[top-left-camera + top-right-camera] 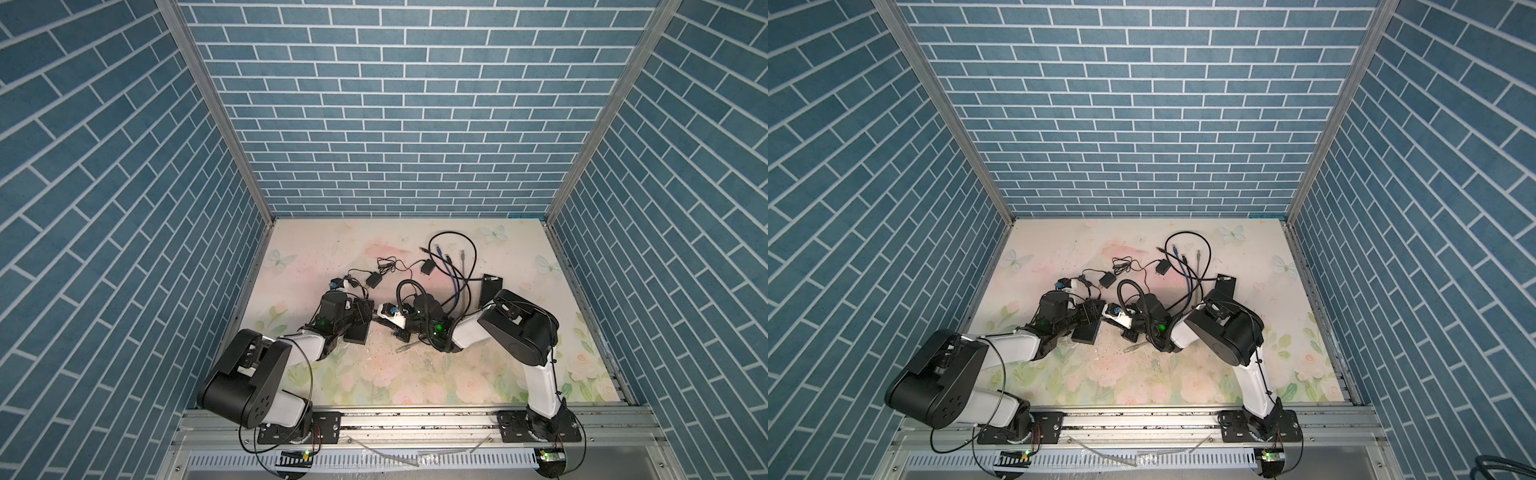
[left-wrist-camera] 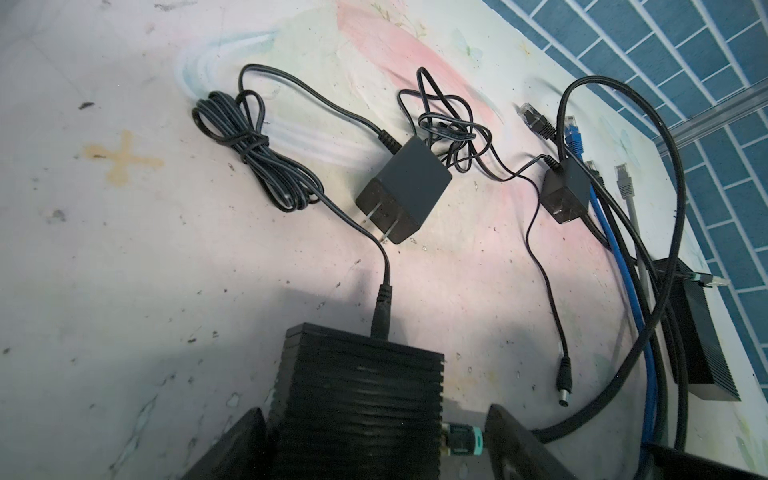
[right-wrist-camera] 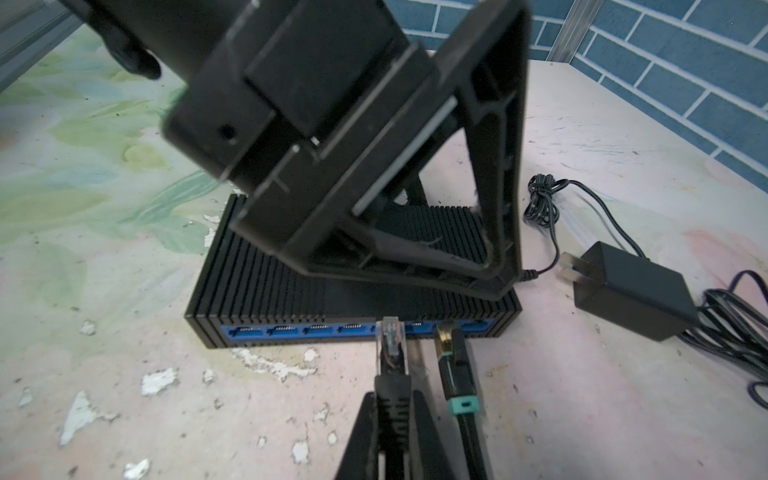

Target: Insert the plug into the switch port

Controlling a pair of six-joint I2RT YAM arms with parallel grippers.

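The switch is a black ribbed box with a row of blue ports along its front; it lies mid-table. My left gripper is open and straddles the switch. One finger is against its back, the other finger stands off the port face. My right gripper is shut on the black boot of the plug. The plug's clear tip is at the mouth of a port near the middle of the row. A gold plug with a teal ring sits two ports along.
Two black power adapters with tangled cords lie behind the switch; one cord enters the switch's end. Loose blue, grey and black network cables and a second black box lie at the back right. Blue brick walls enclose the table.
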